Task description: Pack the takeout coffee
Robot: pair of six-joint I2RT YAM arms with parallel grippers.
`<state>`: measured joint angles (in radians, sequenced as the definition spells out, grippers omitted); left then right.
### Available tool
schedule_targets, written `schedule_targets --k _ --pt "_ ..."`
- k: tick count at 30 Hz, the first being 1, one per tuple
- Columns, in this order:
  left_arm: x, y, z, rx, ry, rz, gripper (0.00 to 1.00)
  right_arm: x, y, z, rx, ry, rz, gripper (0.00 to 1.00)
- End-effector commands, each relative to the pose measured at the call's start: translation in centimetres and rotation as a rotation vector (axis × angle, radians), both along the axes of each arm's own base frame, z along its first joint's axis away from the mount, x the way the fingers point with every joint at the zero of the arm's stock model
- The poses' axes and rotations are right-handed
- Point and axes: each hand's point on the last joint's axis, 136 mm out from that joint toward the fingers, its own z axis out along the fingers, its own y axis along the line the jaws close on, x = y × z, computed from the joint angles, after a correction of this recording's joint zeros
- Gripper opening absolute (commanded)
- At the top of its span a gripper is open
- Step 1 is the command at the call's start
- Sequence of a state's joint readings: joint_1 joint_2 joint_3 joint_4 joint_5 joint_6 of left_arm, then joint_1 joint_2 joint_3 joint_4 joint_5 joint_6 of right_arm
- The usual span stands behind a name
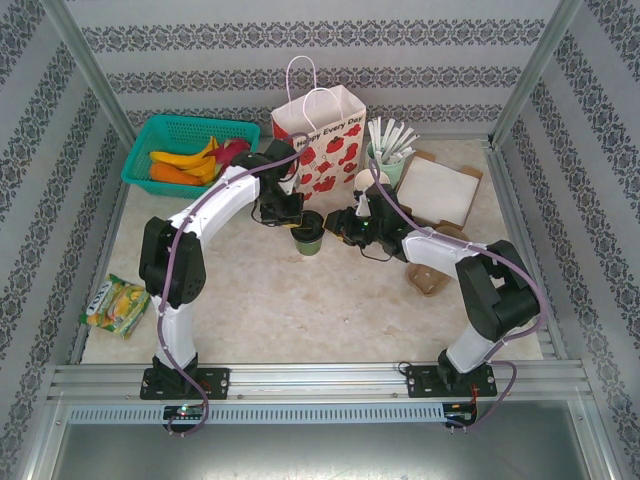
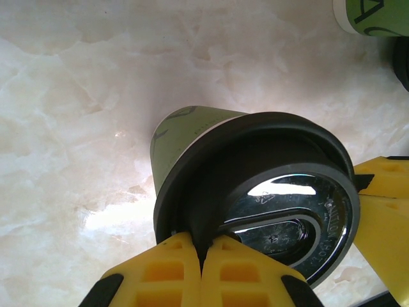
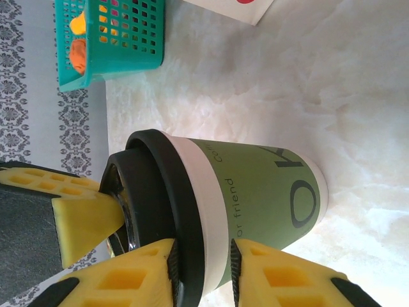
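Left claw (image 2: 203, 246), bottom of the left wrist frame: yellow fingers pressed together, tips against the lid of the small dark green paper cup with round black plastic lid (image 1: 309, 236), upright at centre of the top view on the pale marbled bench (image 1: 300, 310). Right claw (image 3: 203, 256) narrow, straddling the lid rim; grip uncertain. Risk: a rim-only pinch could pop the lid or tip the cup.

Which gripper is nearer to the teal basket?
Left. The left gripper is at the lid of the takeout coffee, on the side toward the teal basket. The right gripper is on the cup's opposite side, farther from it.
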<state>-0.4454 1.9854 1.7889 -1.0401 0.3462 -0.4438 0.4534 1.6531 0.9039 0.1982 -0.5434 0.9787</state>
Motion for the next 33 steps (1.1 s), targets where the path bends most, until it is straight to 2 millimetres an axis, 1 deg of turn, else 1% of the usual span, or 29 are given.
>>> schedule_targets --k 1,9,13,17,20,23,26,30,31,33 --pt "-1.9 0.0 -3.9 0.083 0.113 -0.055 0.00 0.1 -0.3 -0.9 -0.028 0.045 -0.017 0.30" --pt "-2.4 0.4 -5.2 0.111 0.148 -0.061 0.00 -0.7 -0.9 -2.9 -0.093 0.115 -0.030 0.30" --pt "-2.6 0.0 -5.4 0.093 0.154 -0.070 0.00 -1.0 -1.4 -4.2 -0.136 0.159 -0.042 0.25" --pt "-2.6 0.3 -5.7 0.108 0.160 -0.074 0.00 -1.4 -1.6 -4.9 -0.169 0.179 -0.036 0.24" --pt "-2.8 0.5 -6.2 0.120 0.170 -0.078 0.00 -1.7 -2.2 -5.7 -0.250 0.192 -0.030 0.24" --pt "-3.1 1.5 -7.8 0.161 0.208 -0.058 0.00 -2.1 -3.2 -6.8 -0.336 0.222 -0.034 0.24" --pt "-3.6 2.8 -9.7 0.200 0.258 -0.023 0.00 -3.0 -4.3 -8.6 -0.407 0.280 -0.038 0.24" --pt "-5.2 4.1 -12.2 0.229 0.347 -0.013 0.00 -5.3 -5.6 -11.5 -0.483 0.363 -0.022 0.22" --pt "-5.7 4.3 -12.8 0.239 0.370 -0.021 0.00 -5.8 -5.9 -12.0 -0.492 0.378 -0.022 0.22" --pt "-6.6 4.7 -13.7 0.256 0.412 -0.037 0.00 -6.5 -6.4 -12.5 -0.507 0.391 -0.022 0.22"
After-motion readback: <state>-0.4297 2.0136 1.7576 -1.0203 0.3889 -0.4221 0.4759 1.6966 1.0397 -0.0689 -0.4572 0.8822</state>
